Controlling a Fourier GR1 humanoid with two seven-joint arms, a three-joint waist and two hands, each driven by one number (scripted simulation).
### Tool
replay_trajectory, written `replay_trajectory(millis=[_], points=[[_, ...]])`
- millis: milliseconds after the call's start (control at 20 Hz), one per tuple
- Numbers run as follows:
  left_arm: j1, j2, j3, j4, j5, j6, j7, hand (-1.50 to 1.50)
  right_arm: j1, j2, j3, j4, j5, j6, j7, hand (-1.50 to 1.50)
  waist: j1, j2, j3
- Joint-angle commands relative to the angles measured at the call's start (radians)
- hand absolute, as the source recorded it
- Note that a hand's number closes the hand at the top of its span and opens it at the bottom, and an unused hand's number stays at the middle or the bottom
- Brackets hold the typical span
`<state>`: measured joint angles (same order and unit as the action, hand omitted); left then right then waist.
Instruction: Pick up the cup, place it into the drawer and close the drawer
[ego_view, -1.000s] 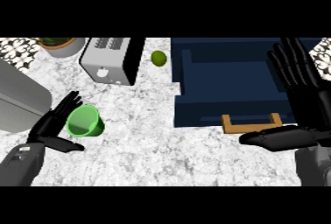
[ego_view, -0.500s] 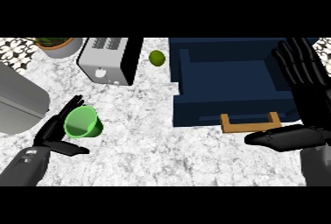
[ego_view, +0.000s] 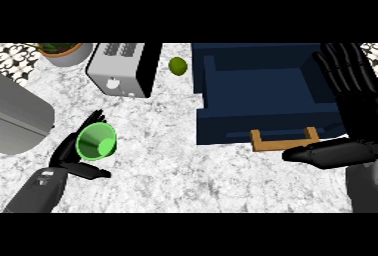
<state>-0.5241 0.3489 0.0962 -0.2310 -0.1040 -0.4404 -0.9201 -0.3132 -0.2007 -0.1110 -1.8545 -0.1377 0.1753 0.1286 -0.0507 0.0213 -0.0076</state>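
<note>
At the lower left of the counter (ego_view: 170, 165), the left hand's fingers (ego_view: 94, 119) are stretched nearly straight behind the cup (ego_view: 97, 142) and the thumb comes in under it, but the left hand (ego_view: 68, 159) is still open around the green cup and does not hold it yet. The cup's mouth is tipped up toward the head view. Whether its base has left the counter I cannot tell. The cup is well to the left of the drawer (ego_view: 255, 115), which stands open with its blue inside showing and its wooden handle (ego_view: 284, 141) on the near front. The right hand (ego_view: 360, 125) is at the view's right edge with its fingers straight along the drawer's right side and its thumb just beside the handle's right end; it holds nothing. The step in hand looks like the grasp: bring the open left hand around the cup and close it. After that, I would raise the cup enough to pass the drawer's front wall, keep the path in front of the toaster (ego_view: 122, 67), and lower it well inside before the fingers open. The right hand seems placed to push the front shut afterward, once the left forearm is out.
</note>
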Motion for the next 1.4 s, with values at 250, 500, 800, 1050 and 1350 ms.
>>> replay_trajectory(millis=[250, 500, 800, 1050, 1350], points=[[-0.014, -0.027, -0.017, 0.033, -0.005, -0.196, -0.116, -1.50, -0.001, -0.005, 0.005, 0.000, -0.004, 0.012, 0.002, -1.50, -0.003, 0.001, 0.000], [-0.037, -0.040, -0.004, 0.016, 0.032, -0.297, -0.103, 1.50, 0.011, -0.023, -0.027, -0.001, -0.025, 0.023, 0.001, -1.50, -0.011, -0.001, -0.001], [-0.035, -0.069, 0.001, -0.059, -0.001, 0.066, -0.246, 1.50, -0.014, -0.006, 0.003, 0.014, 0.009, 0.002, 0.010, -1.50, 0.004, 0.000, 0.000], [-0.029, -0.116, 0.143, -0.054, 0.122, 0.231, -0.238, 1.50, 0.044, 0.001, -0.008, -0.004, 0.007, 0.001, -0.006, -1.50, 0.019, -0.008, 0.003], [-0.019, -0.198, 0.252, -0.102, 0.231, 0.273, -0.293, 1.50, 0.026, -0.066, -0.084, 0.038, -0.044, 0.050, -0.019, -1.50, 0.033, -0.013, 0.005]])
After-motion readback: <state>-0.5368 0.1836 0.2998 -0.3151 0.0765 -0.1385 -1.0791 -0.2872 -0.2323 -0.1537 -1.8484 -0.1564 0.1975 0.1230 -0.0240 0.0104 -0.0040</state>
